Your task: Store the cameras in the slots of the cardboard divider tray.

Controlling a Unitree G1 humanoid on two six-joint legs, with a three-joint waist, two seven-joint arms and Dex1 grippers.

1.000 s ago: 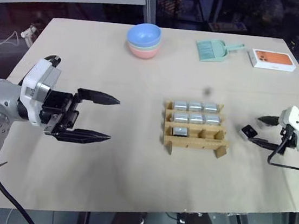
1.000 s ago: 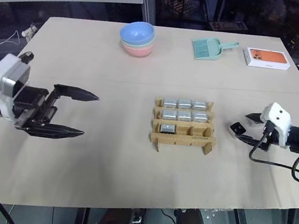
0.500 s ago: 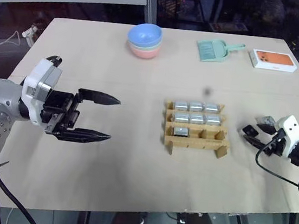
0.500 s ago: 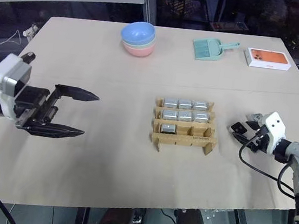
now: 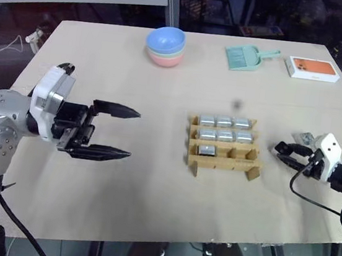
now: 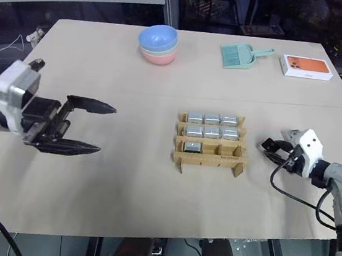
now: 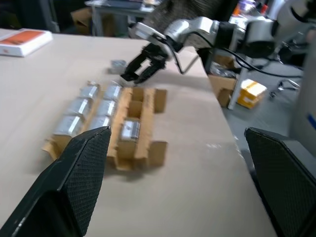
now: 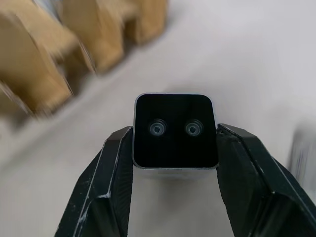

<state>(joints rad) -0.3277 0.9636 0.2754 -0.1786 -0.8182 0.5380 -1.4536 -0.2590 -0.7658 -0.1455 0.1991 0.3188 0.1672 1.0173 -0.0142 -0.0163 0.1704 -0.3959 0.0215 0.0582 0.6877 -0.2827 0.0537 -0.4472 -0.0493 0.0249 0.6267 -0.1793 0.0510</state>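
The left claw [image 5: 115, 132] hung open over the left part of the bench [image 5: 139, 186], its two black fingers spread wide apart with nothing between them, pointing toward the robot's right.

Near the middle of the bench stood the cardboard divider tray [image 5: 222, 160], a brown three-by-three grid resting on tab feet. Its rows ran left to right across the bench. Seven silver-grey cameras [image 5: 222, 134] sat in it: three filling the far row, three filling the middle row, and one in the left slot of the near row. The middle and right slots of the near row held nothing. Each stored camera lay with its longer side running left to right along its row.

Just right of the tray, the right claw [image 5: 285, 150] was low at the bench surface, pointing left toward the tray, and was clamped on a camera with a black face [image 8: 175, 131]. In the right wrist view that black face, showing two small round lenses, looked back at the wrist camera, and both fingers [image 8: 109, 187] pressed against its side walls; the blurred cardboard tray lay beyond it. Another small silver-grey camera [image 5: 304, 138] lay loose on the bench just beyond this claw.

Along the far edge stood stacked bowls [image 5: 165, 46], blue on top, then a mint-green dustpan [image 5: 245, 56], then a white-and-orange box [image 5: 313, 68].
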